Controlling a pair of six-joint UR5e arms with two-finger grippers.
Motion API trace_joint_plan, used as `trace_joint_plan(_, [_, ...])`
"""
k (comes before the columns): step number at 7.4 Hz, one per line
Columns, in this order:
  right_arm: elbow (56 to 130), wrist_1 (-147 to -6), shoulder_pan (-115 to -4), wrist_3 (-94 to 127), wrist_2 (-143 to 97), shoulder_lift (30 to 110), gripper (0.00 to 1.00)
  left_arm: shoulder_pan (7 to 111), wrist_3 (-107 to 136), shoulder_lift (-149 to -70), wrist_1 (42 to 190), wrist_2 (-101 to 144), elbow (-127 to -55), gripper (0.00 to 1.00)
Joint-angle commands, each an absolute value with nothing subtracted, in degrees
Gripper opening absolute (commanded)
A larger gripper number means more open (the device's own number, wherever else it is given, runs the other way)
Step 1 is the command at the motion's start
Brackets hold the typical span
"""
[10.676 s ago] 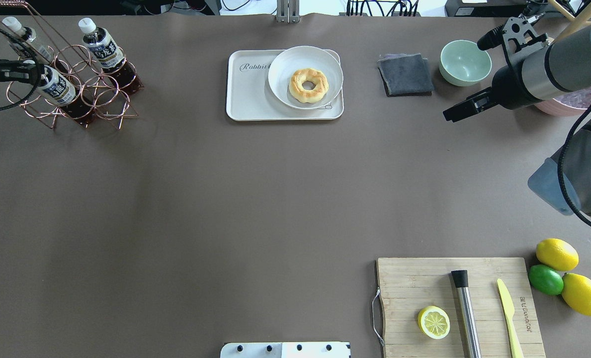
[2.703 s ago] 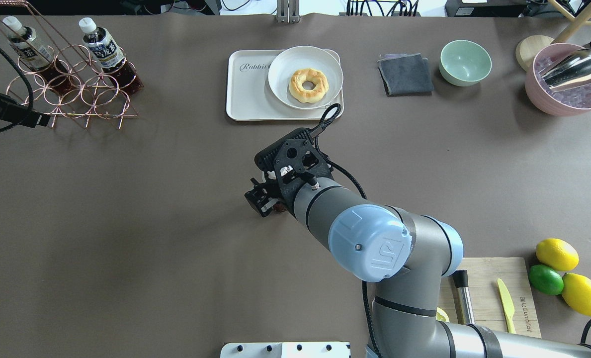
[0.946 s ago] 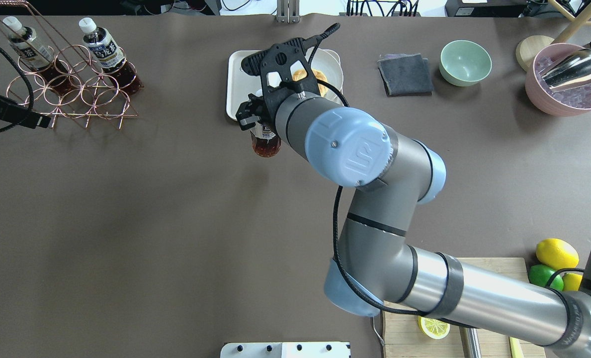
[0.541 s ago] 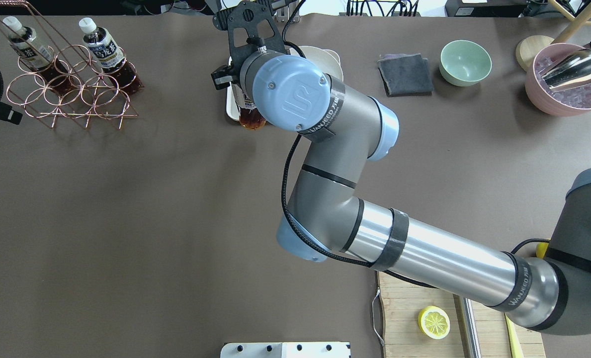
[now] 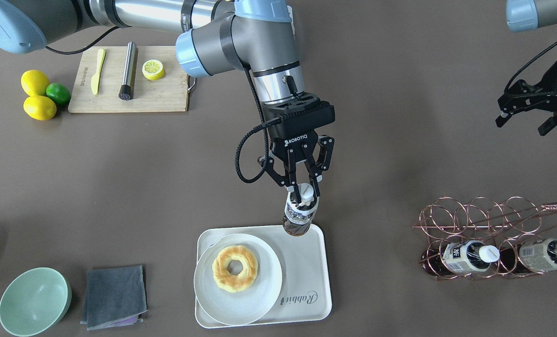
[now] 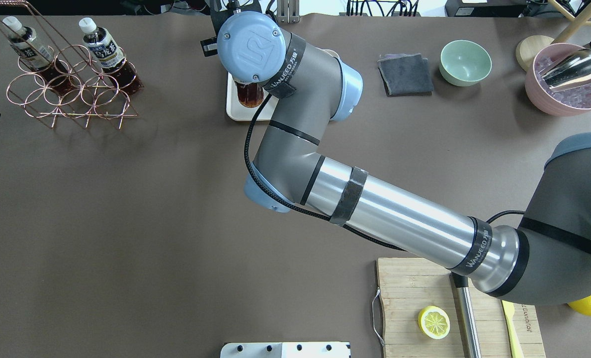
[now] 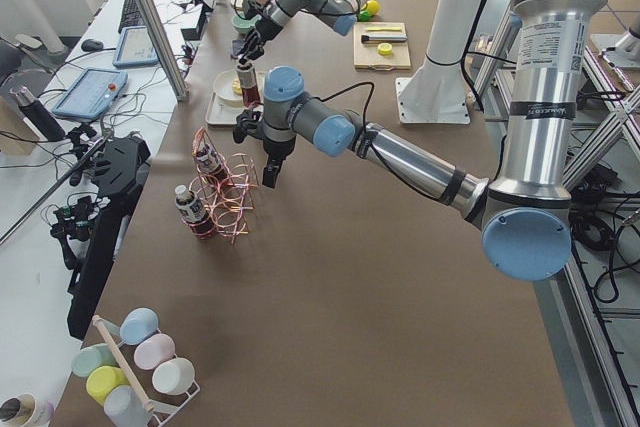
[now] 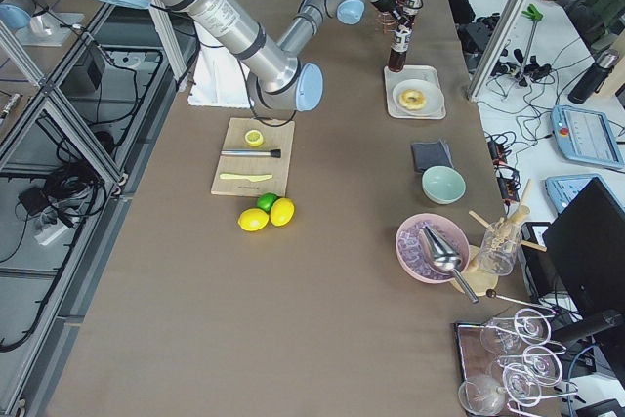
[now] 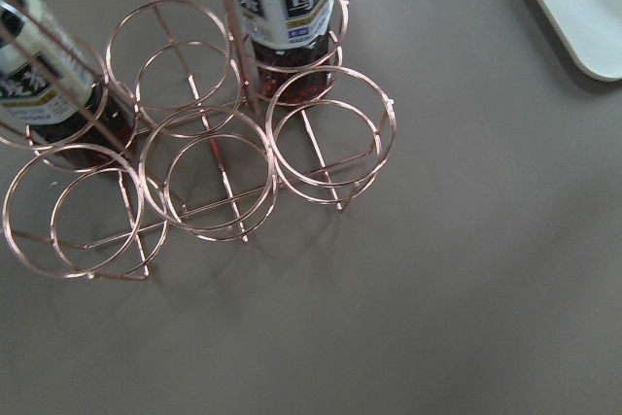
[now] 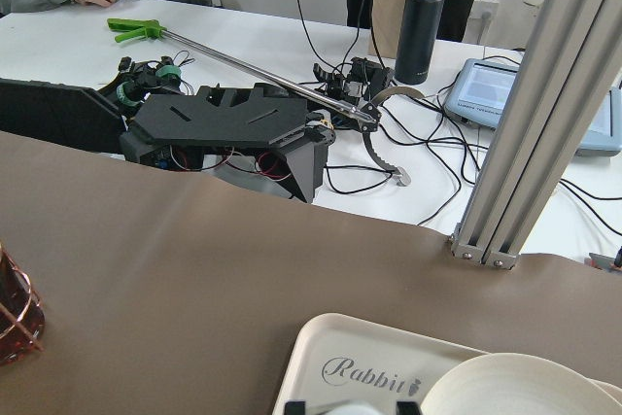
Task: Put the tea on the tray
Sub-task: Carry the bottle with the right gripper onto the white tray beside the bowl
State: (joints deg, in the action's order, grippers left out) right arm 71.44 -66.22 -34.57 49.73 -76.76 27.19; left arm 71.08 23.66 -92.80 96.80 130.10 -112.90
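Observation:
My right gripper (image 5: 305, 194) is shut on the white cap and neck of a tea bottle (image 5: 299, 213). It holds the bottle upright over the robot-side edge of the cream tray (image 5: 306, 267), beside the plate. The bottle's base does not touch the tray. In the overhead view the wrist hides this gripper; only the bottle's base (image 6: 249, 93) and a tray corner (image 6: 234, 113) show. My left gripper (image 5: 521, 127) is open and empty, apart from the rack. Two more tea bottles (image 5: 465, 255) (image 5: 543, 250) lie in the copper rack (image 5: 475, 220).
A white plate (image 5: 257, 299) with a doughnut (image 5: 234, 268) fills much of the tray. A green bowl (image 5: 34, 302) and a grey cloth (image 5: 114, 295) lie beside it. A cutting board (image 5: 166, 96) with a lemon slice, and lemons (image 5: 37, 96), sit on the robot's side.
My right arm has carried the tea bottle from mid-table away from the robot, to over the tray's near left corner. My left arm has drawn back to the left.

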Motion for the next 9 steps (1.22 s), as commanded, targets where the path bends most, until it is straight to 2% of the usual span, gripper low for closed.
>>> trace_joint_plan(1, [63.0, -60.2, -35.8, 50.2, -77.6, 25.1, 0.0, 71.1, 23.6, -92.7, 96.8, 130.1, -112.9, 0.99])
trace_joint_plan(3, [59.3, -58.4, -35.9, 50.3, -77.6, 24.3, 0.0, 71.1, 23.6, -93.2, 96.8, 130.0, -112.7, 0.99])
trace_joint_plan(6, [58.9, -58.1, -36.1, 50.2, -77.6, 24.2, 0.0, 71.1, 23.6, -93.5, 96.8, 130.1, -112.8, 0.99])
trace_joint_plan(7, [58.9, -58.1, -36.1, 50.2, -77.6, 24.2, 0.97, 71.1, 23.7, -93.5, 96.8, 130.1, -112.8, 0.99])
trace_joint_plan(9, [60.5, -57.7, -36.3, 51.5, -78.0, 24.3, 1.0, 71.2, 23.7, -93.4, 96.7, 130.2, -112.9, 0.99])
